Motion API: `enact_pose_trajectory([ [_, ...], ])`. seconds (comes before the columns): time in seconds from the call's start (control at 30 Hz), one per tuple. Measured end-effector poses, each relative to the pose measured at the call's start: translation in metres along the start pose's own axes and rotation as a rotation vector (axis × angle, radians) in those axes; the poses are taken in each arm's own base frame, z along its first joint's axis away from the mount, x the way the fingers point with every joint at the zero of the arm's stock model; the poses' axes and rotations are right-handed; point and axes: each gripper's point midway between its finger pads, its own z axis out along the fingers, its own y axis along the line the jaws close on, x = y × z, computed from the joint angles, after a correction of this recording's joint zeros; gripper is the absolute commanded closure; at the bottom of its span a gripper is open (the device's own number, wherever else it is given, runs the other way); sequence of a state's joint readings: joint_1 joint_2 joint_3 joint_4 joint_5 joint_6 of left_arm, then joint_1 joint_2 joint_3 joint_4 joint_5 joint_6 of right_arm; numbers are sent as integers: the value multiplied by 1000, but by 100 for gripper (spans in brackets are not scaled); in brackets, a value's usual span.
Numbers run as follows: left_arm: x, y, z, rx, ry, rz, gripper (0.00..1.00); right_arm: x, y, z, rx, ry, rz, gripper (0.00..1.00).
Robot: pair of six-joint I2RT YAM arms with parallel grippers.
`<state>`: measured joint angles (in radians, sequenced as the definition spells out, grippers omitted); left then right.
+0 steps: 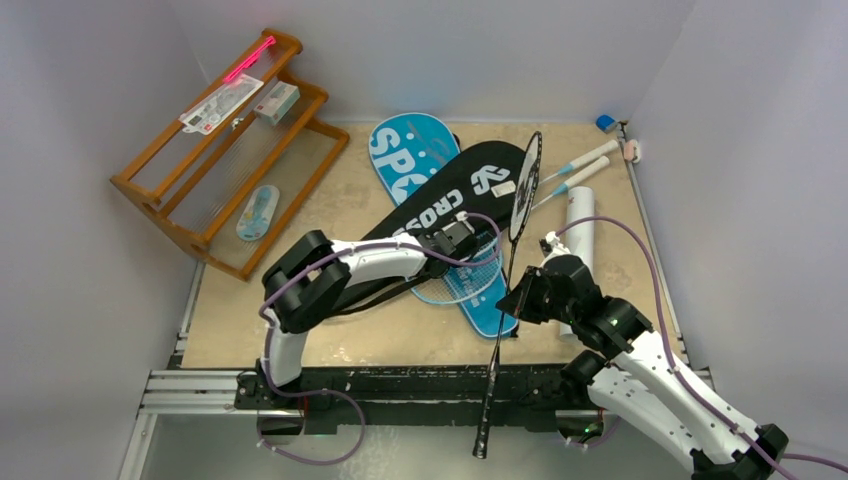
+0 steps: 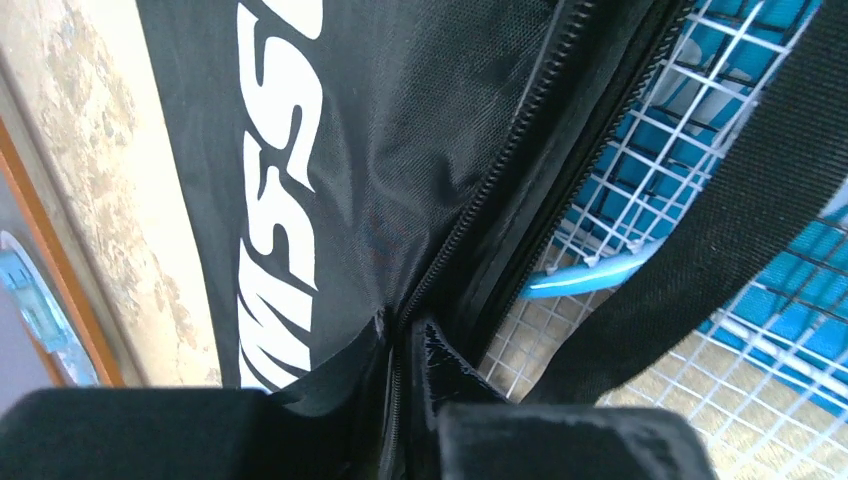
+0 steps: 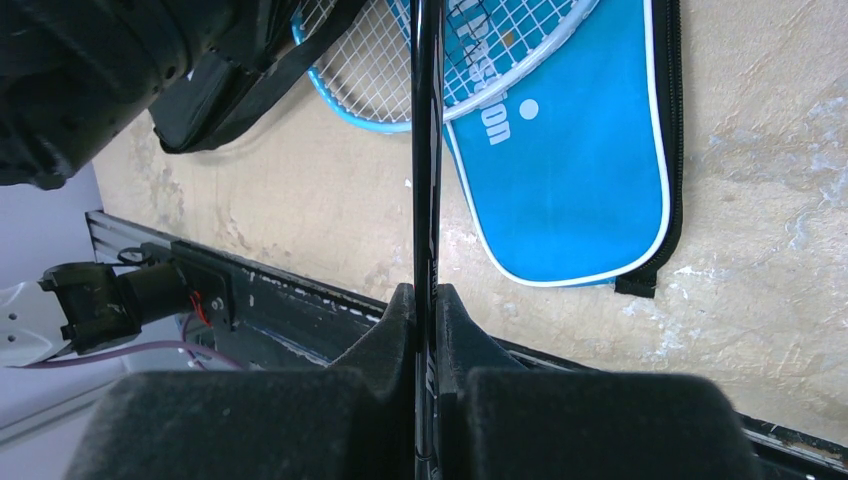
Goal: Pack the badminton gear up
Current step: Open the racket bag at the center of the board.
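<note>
Inside the right claw (image 3: 428,297) — clamped — sits the black racket (image 3: 427,150).

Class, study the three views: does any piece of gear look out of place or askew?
Yes. The black racket, clamped at its shaft by the right gripper, is tilted on edge, its handle jutting past the table's near edge. The light-blue racket lies partly under the black cover, which the left gripper pinches.

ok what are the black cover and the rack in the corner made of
Black cover: probably woven synthetic fabric with a matte finish, going by the fine weave and sewn-in zip. Rack: looks like wood, orange-brown with a slight sheen, possibly varnished.
</note>
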<state>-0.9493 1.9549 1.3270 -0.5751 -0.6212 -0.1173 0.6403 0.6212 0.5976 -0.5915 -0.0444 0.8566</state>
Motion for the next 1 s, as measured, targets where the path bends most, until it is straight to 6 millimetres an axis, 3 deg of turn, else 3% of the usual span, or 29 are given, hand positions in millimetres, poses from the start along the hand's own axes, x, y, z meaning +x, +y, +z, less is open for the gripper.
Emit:
enact_pose_trajectory([
  [0.33,-2,8,-1,-17,3,-28,100,1,2,1,-12,3,7,100],
  [0.5,-14,31,-13,76,-31,-174,100,11,2,-4,-56,12,31,100],
  [0.7,-28,62,-25,173,-84,-343,100,36,14,-6,-206,96,53,100],
  [0.87,-34,65,-30,269,-113,-422,100,65,28,-2,-338,250,76,100],
  [1.0,-34,66,-28,340,-108,-477,100,68,38,-9,-395,283,81,100],
])
